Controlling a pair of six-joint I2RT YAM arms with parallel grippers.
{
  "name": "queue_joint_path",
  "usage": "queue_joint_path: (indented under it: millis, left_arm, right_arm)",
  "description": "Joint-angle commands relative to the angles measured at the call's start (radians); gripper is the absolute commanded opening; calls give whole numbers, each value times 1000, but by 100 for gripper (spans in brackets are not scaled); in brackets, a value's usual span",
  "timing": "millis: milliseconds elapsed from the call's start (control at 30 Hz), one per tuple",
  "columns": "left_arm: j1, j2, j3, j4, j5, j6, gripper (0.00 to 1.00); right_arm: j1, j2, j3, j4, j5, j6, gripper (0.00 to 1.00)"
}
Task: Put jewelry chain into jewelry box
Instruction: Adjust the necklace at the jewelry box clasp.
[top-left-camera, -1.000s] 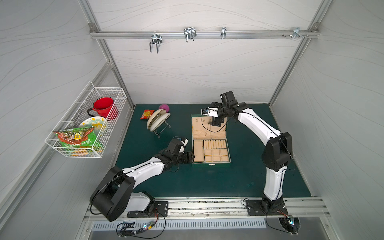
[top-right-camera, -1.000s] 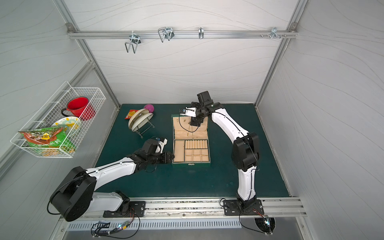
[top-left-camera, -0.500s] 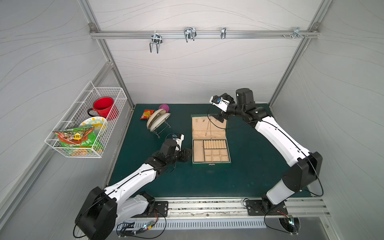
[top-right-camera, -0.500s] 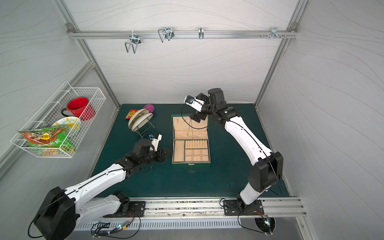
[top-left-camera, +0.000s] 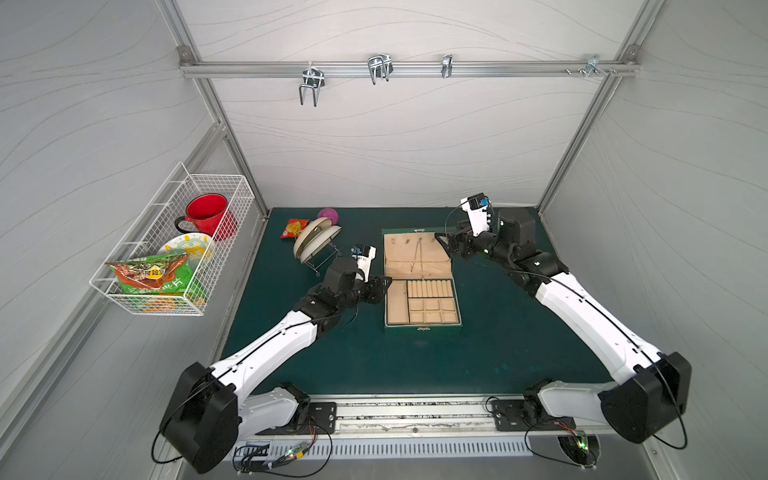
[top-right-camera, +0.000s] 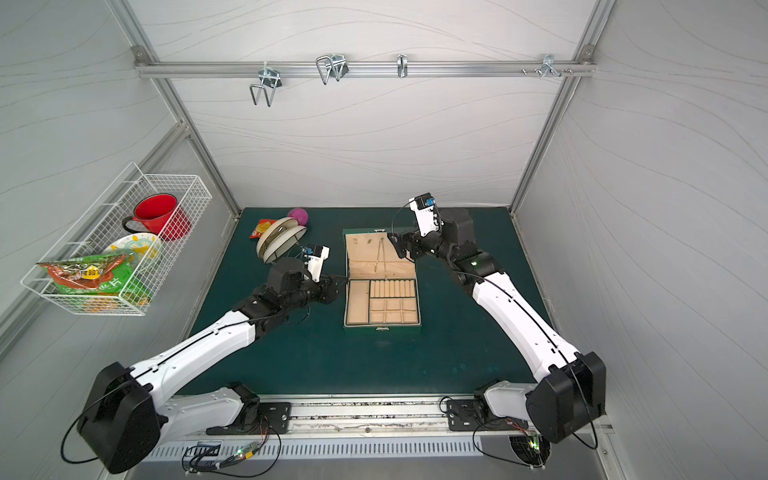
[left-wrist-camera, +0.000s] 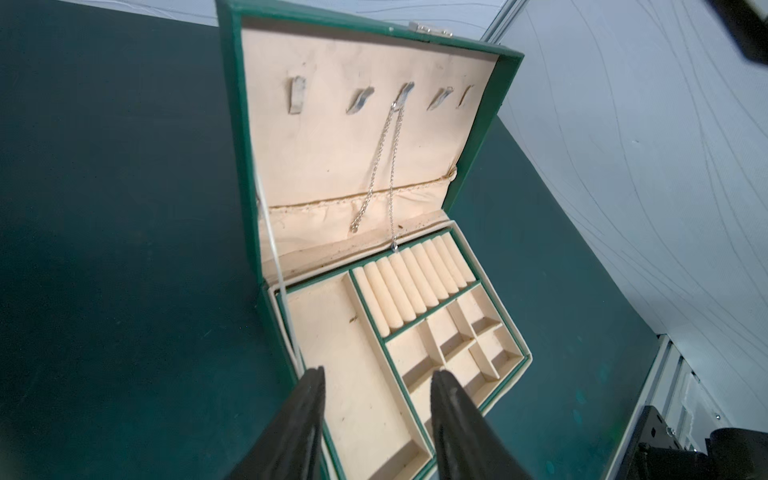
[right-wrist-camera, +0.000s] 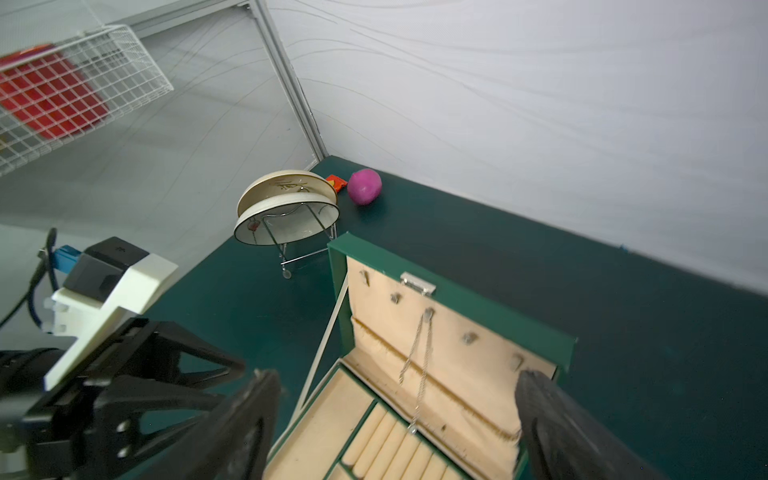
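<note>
The dark green jewelry box (top-left-camera: 423, 329) (top-right-camera: 382, 328) lies open mid-table, its lid tilted back. The thin silver jewelry chain (top-left-camera: 417, 257) (top-right-camera: 379, 257) (left-wrist-camera: 392, 166) (right-wrist-camera: 424, 357) hangs from the middle lid hook, both ends trailing down the beige lining toward the ring rolls. My left gripper (top-left-camera: 384, 284) (top-right-camera: 338, 284) (left-wrist-camera: 378, 374) is open at the box's left edge, above the large compartment, with nothing between its fingers. My right gripper (top-left-camera: 442, 243) (top-right-camera: 397, 245) (right-wrist-camera: 399, 376) stands wide open beside the lid's right edge, holding nothing.
A wire rack with plates (top-left-camera: 316, 243), a pink ball (top-left-camera: 328, 215) and a red snack packet (top-left-camera: 293, 227) sit at the back left. A white wire basket (top-left-camera: 174, 249) with a red mug hangs on the left wall. A rail with metal hooks (top-left-camera: 374, 70) runs overhead.
My right arm has drawn back from over the lid's hooks to the lid's right side, leaving the chain on its hook. The left arm has stretched out; its gripper stays by the box's left edge.
</note>
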Motion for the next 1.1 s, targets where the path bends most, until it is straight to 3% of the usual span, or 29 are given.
queue_joint_path:
  millis: [0, 100, 633, 1067]
  left_arm:
    - [-20, 78, 98, 49, 26, 46, 44]
    - [-28, 161, 162, 52, 33, 51, 40]
    - [-43, 450, 413, -9, -20, 112, 30]
    - [-43, 584, 510, -8, -29, 140, 31]
  right_arm:
    - [4, 0, -93, 61, 32, 210, 85]
    - [18, 38, -156, 85, 35, 240, 75]
    - [99, 312, -220, 258, 97, 243, 51]
    - [106, 424, -185, 310, 105, 252, 42]
